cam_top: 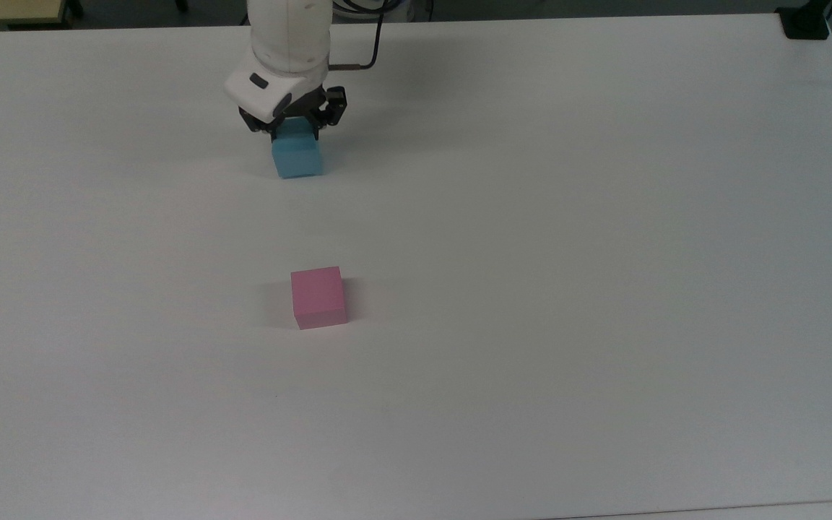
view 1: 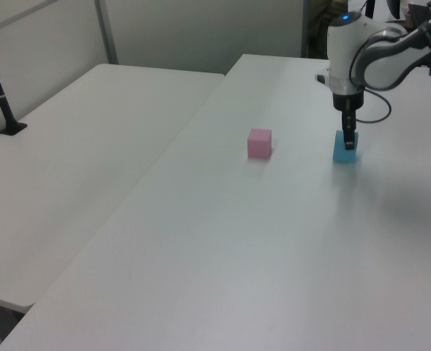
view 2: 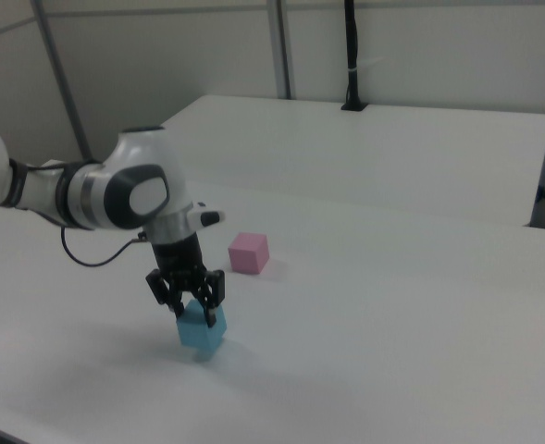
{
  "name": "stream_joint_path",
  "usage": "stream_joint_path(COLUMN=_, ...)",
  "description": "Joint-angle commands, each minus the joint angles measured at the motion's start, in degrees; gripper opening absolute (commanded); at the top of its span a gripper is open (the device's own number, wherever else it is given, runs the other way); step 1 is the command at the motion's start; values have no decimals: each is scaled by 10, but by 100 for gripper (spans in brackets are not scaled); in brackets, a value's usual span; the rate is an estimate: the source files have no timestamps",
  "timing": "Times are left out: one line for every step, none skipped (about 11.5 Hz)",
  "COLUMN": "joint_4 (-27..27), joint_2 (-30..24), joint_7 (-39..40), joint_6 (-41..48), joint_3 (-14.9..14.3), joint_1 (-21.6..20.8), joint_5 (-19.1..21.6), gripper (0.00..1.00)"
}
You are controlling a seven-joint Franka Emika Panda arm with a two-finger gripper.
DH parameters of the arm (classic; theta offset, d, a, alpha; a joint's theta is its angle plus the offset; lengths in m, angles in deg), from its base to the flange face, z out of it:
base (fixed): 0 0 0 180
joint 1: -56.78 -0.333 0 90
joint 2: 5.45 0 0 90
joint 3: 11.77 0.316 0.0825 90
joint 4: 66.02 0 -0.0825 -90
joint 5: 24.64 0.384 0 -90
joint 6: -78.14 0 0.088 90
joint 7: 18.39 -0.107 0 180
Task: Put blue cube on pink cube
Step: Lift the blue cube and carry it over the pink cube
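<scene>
Right now your gripper (cam_top: 295, 133) sits on top of the blue cube (cam_top: 297, 157), its two fingers clenched against opposite side faces of the block. In the right view the cube looks tipped a little, one lower corner toward the table (cam_top: 604, 289), so you may have it just barely off the surface (I can't say for sure whether it is clear of the tabletop or resting on an edge). The pink cube (cam_top: 318, 297) stands alone, well apart from the blue one, toward the bottom of the top view and nearly in line below it.

Judging by its plain matte faces and small size, the blue cube should be light and stiff, with little chance of crushing; the matte finish ought to give the pads fair friction. The risk is rotation: a hold high on the faces lets the block swing or tilt. You would do best with the fingers flat and centred on two parallel sides, low enough to pin it squarely. A tilted cube set on the pink one, which is about the same size, may slide off.
</scene>
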Motion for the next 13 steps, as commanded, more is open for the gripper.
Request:
stream_joint_path(joint_4=128, joint_2=-26, joint_7=-14, joint_6=163, joint_3=14, joint_1=0, joint_5=17, gripper=15)
stream_joint_path(joint_4=172, joint_2=-26, joint_7=-15, joint_6=200, joint_3=20, joint_1=0, joint_5=34, gripper=15)
stream_joint_path(joint_4=200, joint_2=-26, joint_7=-17, joint_6=223, joint_3=21, joint_1=0, joint_5=38, gripper=15)
stream_joint_path(joint_4=218, joint_2=-25, joint_7=-17, joint_6=235, joint_3=33, joint_1=0, joint_5=38, gripper=15)
stream_joint_path(joint_4=229, joint_2=-22, joint_7=-21, joint_6=236, joint_3=39, joint_1=0, joint_5=38, gripper=15)
stream_joint_path(joint_4=247, joint_2=-13, joint_7=-30, joint_6=235, joint_3=43, joint_1=0, joint_5=38, gripper=15)
stream_joint_path(joint_4=289, joint_2=20, joint_7=-42, joint_6=236, joint_3=57, joint_1=7, joint_5=38, gripper=16)
stream_joint_path(joint_4=325, joint_2=48, joint_7=-55, joint_6=235, joint_3=75, joint_1=24, joint_5=38, gripper=16)
stream_joint_path(joint_4=361, joint_2=79, joint_7=-67, joint_6=234, joint_3=91, joint_1=37, joint_5=38, gripper=16)
stream_joint_path(joint_4=392, joint_2=111, joint_7=-76, joint_6=234, joint_3=103, joint_1=44, joint_5=37, gripper=16)
stream_joint_path(joint_4=416, joint_2=142, joint_7=-93, joint_6=232, joint_3=107, joint_1=47, joint_5=32, gripper=16)
stream_joint_path(joint_4=455, joint_2=180, joint_7=-108, joint_6=230, joint_3=108, joint_1=46, joint_5=29, gripper=16)
stream_joint_path(joint_4=485, joint_2=205, joint_7=-114, joint_6=229, joint_3=108, joint_1=48, joint_5=29, gripper=16)
